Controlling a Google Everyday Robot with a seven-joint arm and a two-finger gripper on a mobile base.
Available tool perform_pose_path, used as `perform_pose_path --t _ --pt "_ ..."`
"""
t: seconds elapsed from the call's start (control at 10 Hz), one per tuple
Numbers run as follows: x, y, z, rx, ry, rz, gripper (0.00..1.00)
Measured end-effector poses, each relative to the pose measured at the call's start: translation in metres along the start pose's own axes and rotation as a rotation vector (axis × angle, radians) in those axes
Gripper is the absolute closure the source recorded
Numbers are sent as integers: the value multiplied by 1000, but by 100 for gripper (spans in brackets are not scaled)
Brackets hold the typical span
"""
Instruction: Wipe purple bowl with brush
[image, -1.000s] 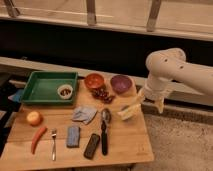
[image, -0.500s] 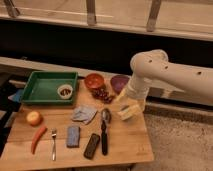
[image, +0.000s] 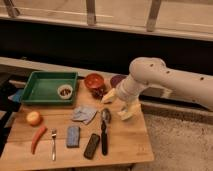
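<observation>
Nothing of the task looks done yet. At the left, the green tray (image: 42, 90) and, further along, the orange-red bowl (image: 93, 80) play no part. The brush (image: 104, 135) lies flat on the desk (image: 125, 143), grey head toward the bowls, black handle toward the near edge, untouched. Just right of its head the claw (image: 118, 103) hangs well above the desk, its two pale fingers spread apart with nothing between them. The purple bowl (image: 116, 79) sits at the back beside the orange-red one, partly hidden behind the arm. Left to do, as I judge it: grasp the brush, lift it, wipe the bowl.
</observation>
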Motion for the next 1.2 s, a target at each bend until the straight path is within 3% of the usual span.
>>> perform_pose_path --t 0.3,0.6,0.8,1.0,1.2 --pt "1 0 0 4 2 -3 25" --pt "5 10 25 67 35 -71 25" --pt "11 20 53 161 46 -127 25" --pt "15 21 64 226 42 -156 25" --pt "23 25 82 339 28 -197 25"
